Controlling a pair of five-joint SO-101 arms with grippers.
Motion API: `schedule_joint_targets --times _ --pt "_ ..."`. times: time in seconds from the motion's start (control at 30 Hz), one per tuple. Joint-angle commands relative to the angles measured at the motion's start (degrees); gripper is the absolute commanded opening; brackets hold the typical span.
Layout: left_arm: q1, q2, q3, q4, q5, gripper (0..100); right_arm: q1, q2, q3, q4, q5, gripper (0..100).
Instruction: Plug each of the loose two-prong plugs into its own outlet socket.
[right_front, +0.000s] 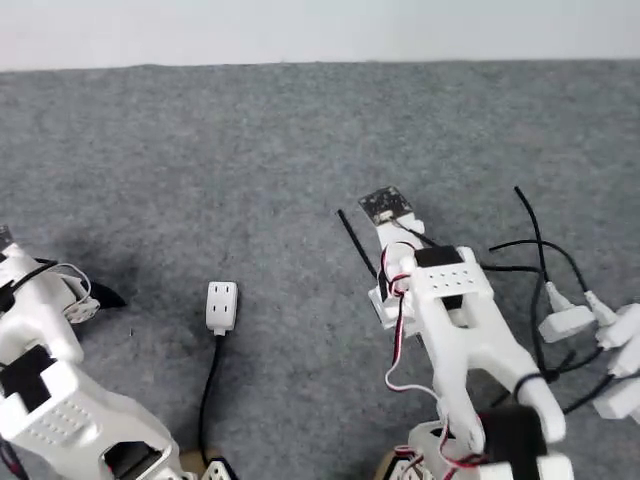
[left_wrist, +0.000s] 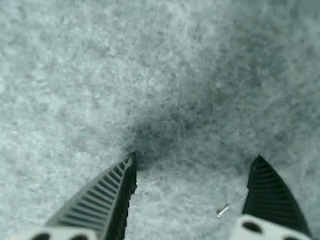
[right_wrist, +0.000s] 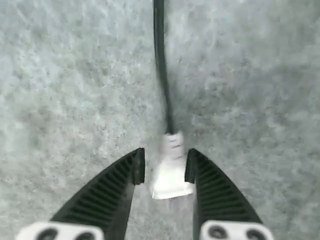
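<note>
Grasp step in hand: right gripper (right_wrist: 165, 155), jaws narrow, straddles the white plug (right_wrist: 171, 177), seemingly unclamped; next move calls for closing firmly and carrying it to the outlet socket (right_front: 221, 305) at its nine o'clock; left gripper (left_wrist: 192, 167) stands wide.

A grey felt-like mat (right_front: 200, 150) spreads under even light to a plain white wall (right_front: 300, 30) behind.

No legible text, numbers or signs; outlet socket (right_front: 221, 305) and plugs (right_front: 565, 322) show none readable.
</note>
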Motion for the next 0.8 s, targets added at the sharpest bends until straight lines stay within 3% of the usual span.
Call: schedule_joint_targets --times 0.0,0.33,0.77 --pt "0.6 0.4 -0.2 0.2 -0.2 34 0.9 2.9 -6.2 -1.6 0.8 11.3" --pt "0.6 0.4 -0.1 0.4 -1.6 34 1.0 10.1 -9.5 -0.2 0.7 10.0" --pt "0.6 0.4 -0.1 0.4 -1.7 34 4.7 6.7 -9.2 3.7 1.3 10.0"
